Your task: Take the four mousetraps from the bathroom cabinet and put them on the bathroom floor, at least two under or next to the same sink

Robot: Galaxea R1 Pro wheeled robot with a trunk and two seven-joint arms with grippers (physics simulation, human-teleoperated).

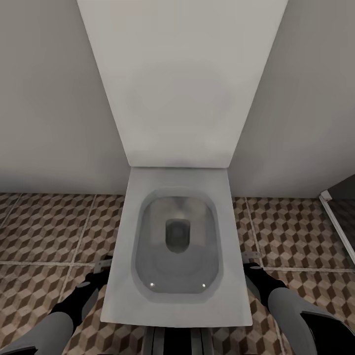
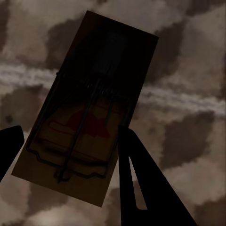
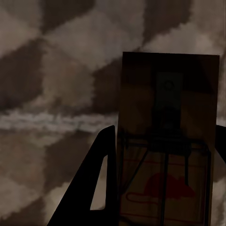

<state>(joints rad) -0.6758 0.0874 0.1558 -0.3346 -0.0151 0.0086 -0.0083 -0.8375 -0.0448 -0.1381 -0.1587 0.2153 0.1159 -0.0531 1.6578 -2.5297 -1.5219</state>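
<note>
Two mousetraps in view, one per gripper, robot parked facing the toilet.

Head view: one white square toilet (image 1: 177,246) dead centre, lid up against the grey wall (image 1: 49,98); cube-pattern bathroom floor (image 1: 49,231) on both sides. Left gripper (image 1: 101,271) sits low just beside the bowl's left edge, right gripper (image 1: 251,261) just beside its right edge; both are too small here to judge the jaws. Left wrist view: one mousetrap (image 2: 87,108), tilted, wire bar and red mouse print visible, clamped between the two dark fingers (image 2: 141,183) above the tiles, one grout line behind it. Right wrist view: one second mousetrap (image 3: 169,141), upright along the fingers (image 3: 101,183), gripped at its sides, above the tiles.
</note>
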